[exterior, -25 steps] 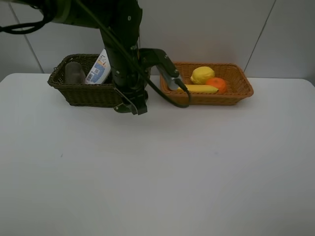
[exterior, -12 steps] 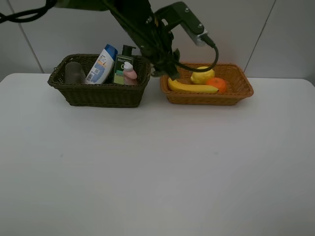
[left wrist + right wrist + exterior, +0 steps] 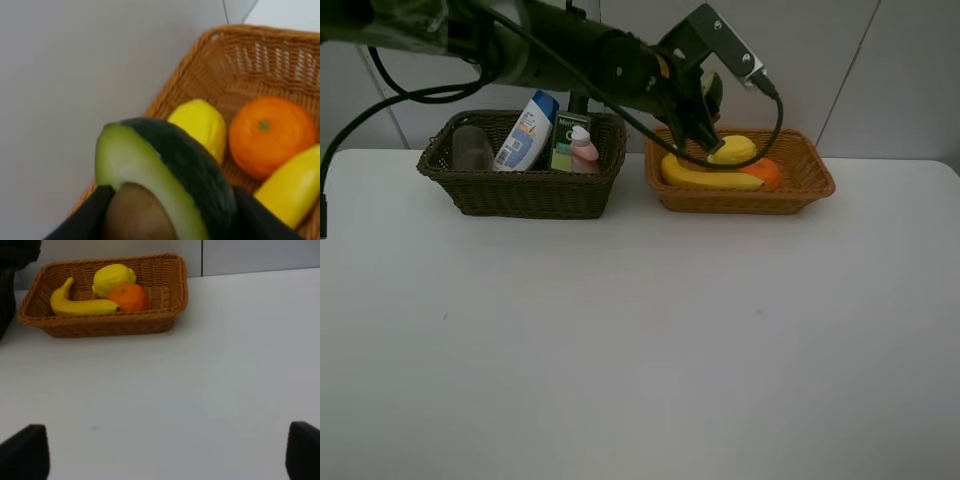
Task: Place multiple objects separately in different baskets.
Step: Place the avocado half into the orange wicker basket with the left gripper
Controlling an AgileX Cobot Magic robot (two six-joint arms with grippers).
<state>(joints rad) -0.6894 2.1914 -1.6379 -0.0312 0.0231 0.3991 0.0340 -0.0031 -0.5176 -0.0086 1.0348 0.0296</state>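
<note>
- The left tool (image 3: 705, 100) is pinching the halved avocado (image 3: 165, 175), cut face and pit showing, and is now hanging over the orange-tan basket (image 3: 812, 180) at the desk's back edge; a second ago it was low in front of the dark olive-brown basket (image 3: 520, 195).
- That swing is leaving the dark basket's contents in plain sight: the white blue-capped bottle (image 3: 525, 130), the dark green pump bottle (image 3: 568, 140) and the small pink bottle (image 3: 584, 152).
- The banana (image 3: 705, 178), lemon (image 3: 732, 150) and orange (image 3: 765, 172) are lying in the orange-tan basket, so the avocado is probably the last fruit to go in.
- The right tool (image 3: 165, 450) is standing spread wide, holding nothing, above the bare desk.
- The desk (image 3: 640, 350) is looking plain white and matte, with pale wall panels behind.
</note>
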